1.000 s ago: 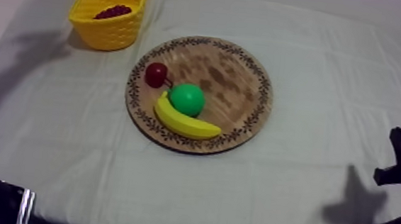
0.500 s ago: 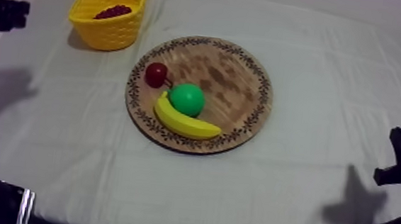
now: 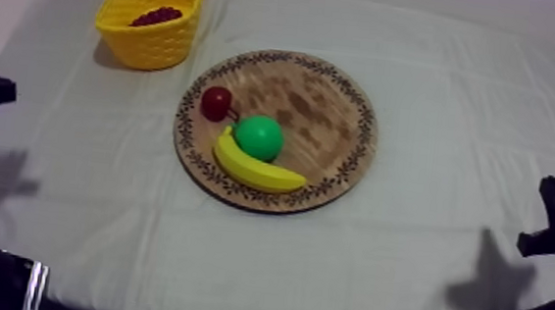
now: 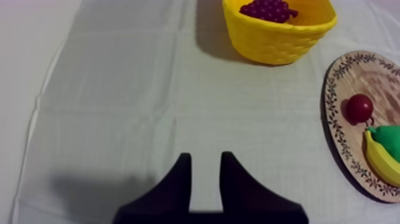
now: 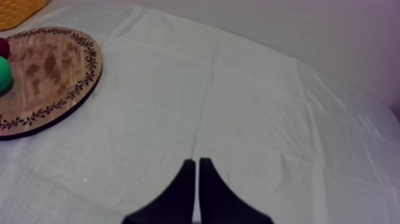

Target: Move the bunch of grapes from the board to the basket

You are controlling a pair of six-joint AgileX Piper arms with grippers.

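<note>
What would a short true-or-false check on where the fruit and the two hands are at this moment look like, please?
1. The bunch of grapes lies in the yellow basket. True.
2. The banana lies off the wooden board. False: it lies on the board, beside the pear.
3. The left hand is open and holds nothing. True.
4. The right hand grips the small red fruit. False: it is shut on nothing, and the fruit lies on the board.
</note>
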